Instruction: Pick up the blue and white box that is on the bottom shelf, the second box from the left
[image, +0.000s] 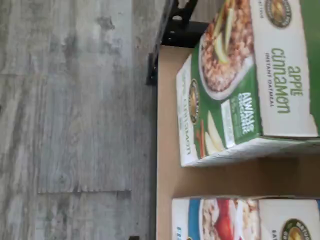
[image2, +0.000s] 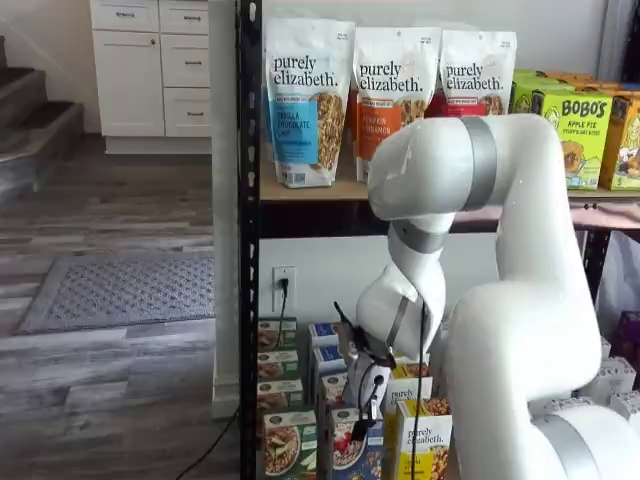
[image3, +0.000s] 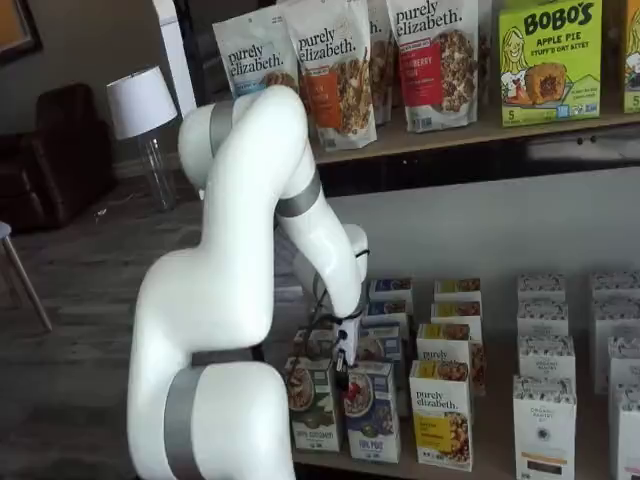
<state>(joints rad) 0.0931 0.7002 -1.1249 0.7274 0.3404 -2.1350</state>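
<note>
The blue and white box (image3: 372, 410) stands upright at the front of the bottom shelf (image3: 470, 462), a small carton with a white top band and a picture of a cereal bowl with red berries on its blue face. In a shelf view it shows again (image2: 350, 443), partly hidden by the gripper (image2: 366, 418). The gripper hangs just above and in front of this box, its dark tip near the box's top edge; in a shelf view the gripper (image3: 342, 372) sits over the seam between the blue box and its green neighbour. Only a narrow dark tip shows, so I cannot tell whether the fingers are parted or closed, and nothing shows them touching the carton.

To one side of the fingers stands the green box (image3: 312, 402), same size, close beside the blue one. To the other side stands the yellow box (image3: 442, 412), slightly apart. More cartons of each colour line up behind.

The wrist view shows the green box (image: 245, 80) with "apple cinnamon" print, and a strip of the blue and white box (image: 235, 220) near it, a band of tan shelf board between them. The shelf's front edge (image: 157, 150) borders open grey plank floor (image: 70, 115).
</note>
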